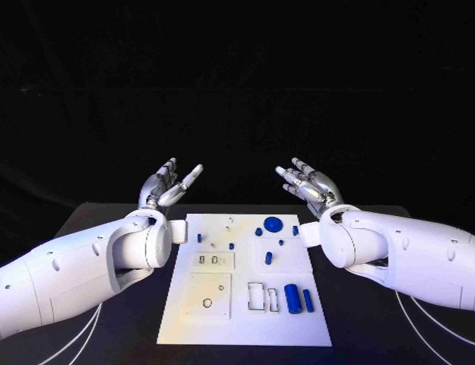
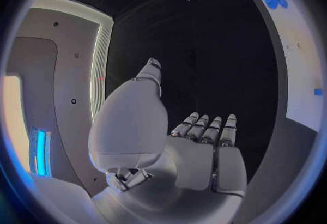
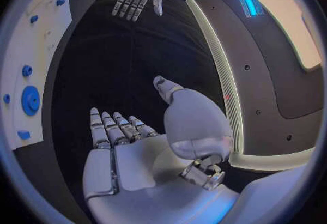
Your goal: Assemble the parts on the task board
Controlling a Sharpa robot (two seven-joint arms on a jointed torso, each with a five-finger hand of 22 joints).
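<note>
Nothing is picked up yet: the white board [image 1: 254, 285] with its blue parts [image 1: 292, 298] lies below and between my left hand [image 1: 169, 185] and right hand [image 1: 311, 185], both raised, fingers spread, empty, so next I judge one must reach down for a part.

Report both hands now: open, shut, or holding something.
Left hand: open, fingers apart, holding nothing.
Right hand: open, fingers apart, holding nothing.

Count on the table

One white board [image 1: 303, 323], two hands, left [image 1: 169, 185] and right [image 1: 311, 183]. Blue parts: one round disc [image 1: 272, 223], two long bars [image 1: 293, 297] side by side, and about seven small pieces; exact number unclear.
</note>
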